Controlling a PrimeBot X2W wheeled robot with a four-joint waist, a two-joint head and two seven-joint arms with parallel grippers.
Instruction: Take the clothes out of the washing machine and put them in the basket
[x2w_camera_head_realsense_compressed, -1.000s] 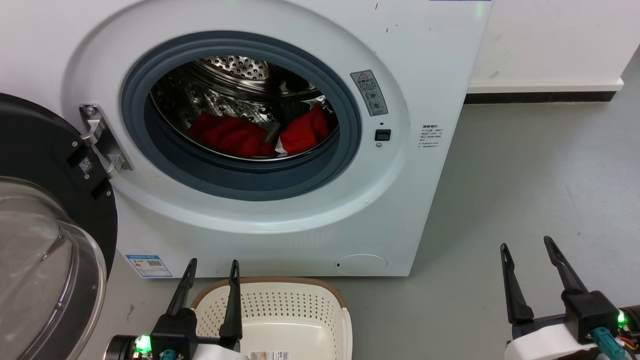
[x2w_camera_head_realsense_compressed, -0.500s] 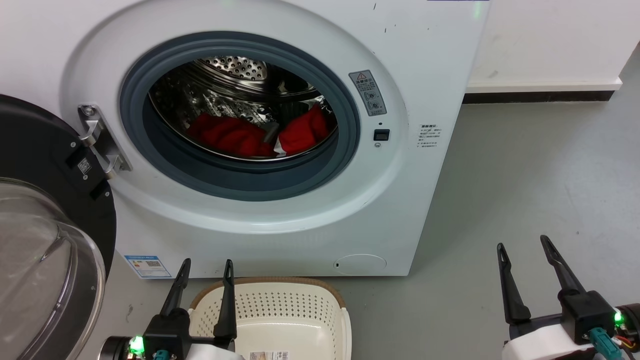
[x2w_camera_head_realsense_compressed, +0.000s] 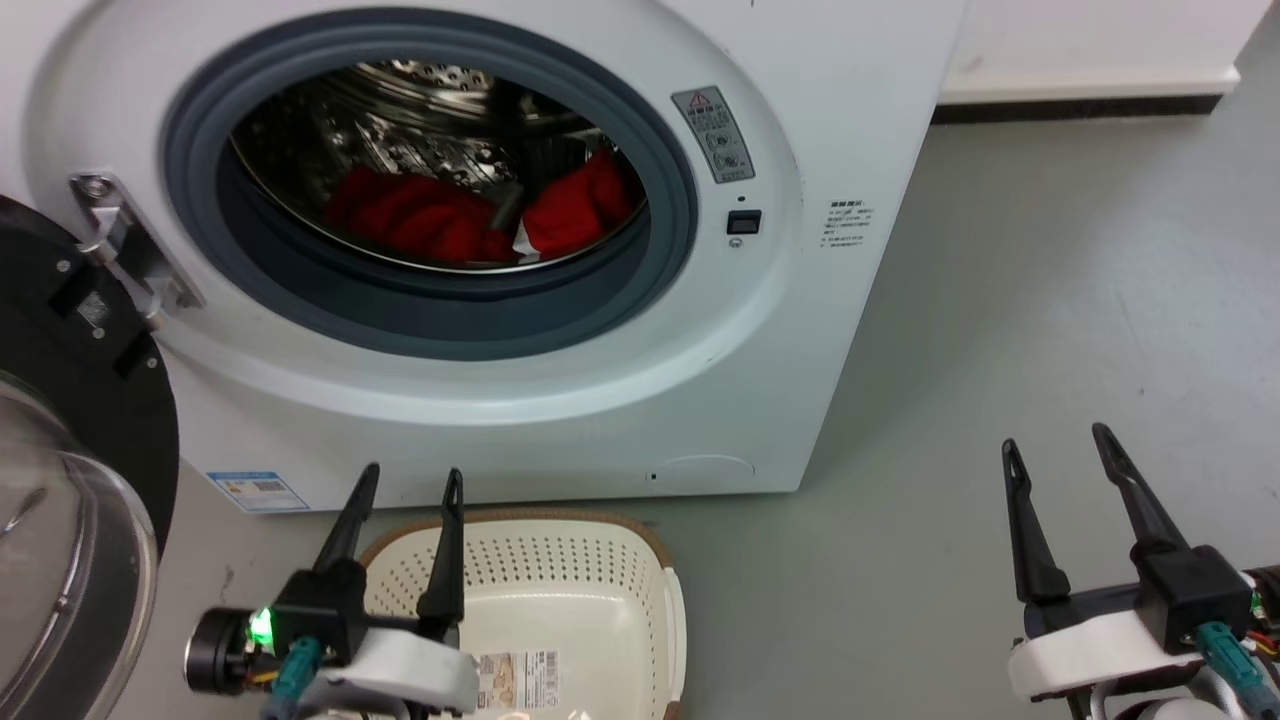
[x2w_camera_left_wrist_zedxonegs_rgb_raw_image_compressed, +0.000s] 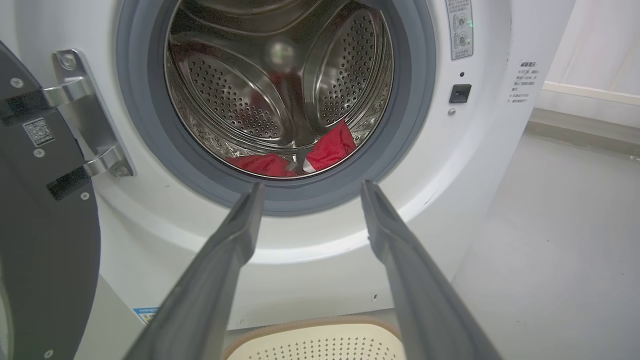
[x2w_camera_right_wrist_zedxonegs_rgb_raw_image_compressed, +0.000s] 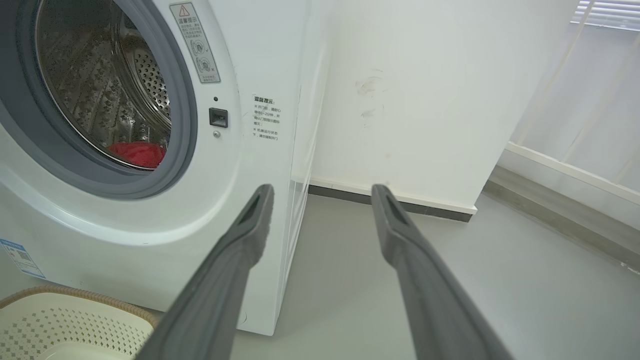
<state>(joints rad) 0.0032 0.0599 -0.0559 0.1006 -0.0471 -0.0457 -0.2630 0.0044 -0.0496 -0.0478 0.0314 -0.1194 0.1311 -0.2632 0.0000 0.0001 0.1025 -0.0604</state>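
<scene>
Okay, head view: both red clothes (x2w_camera_head_realsense_compressed: 440, 215) sit at the drum bottom inside the washing machine (x2w_camera_head_realsense_compressed: 760, 400), and the basket (x2w_camera_head_realsense_compressed: 520, 520) at its front foot holds none. The left gripper (x2w_camera_head_realsense_compressed: 412, 472) hangs over the basket's rear rim, jaws spread and empty. The right gripper (x2w_camera_head_realsense_compressed: 1054, 440) is likewise agape off the machine's right corner.

Left wrist view: we face the opening, with the grey door ring (x2w_camera_left_wrist_zedxonegs_rgb_raw_image_compressed: 310, 200) just below the clothes.

Right wrist view: one red piece shows.

Risk, we judge: fingers snagging that ring, or cloth dropping beside the basket.

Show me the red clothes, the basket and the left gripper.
red clothes (x2w_camera_head_realsense_compressed: 410, 215), head view, on the left heap.
basket (x2w_camera_head_realsense_compressed: 540, 516), head view, on its brown back rim.
left gripper (x2w_camera_head_realsense_compressed: 412, 470), head view, midway between its fingertips.
</scene>
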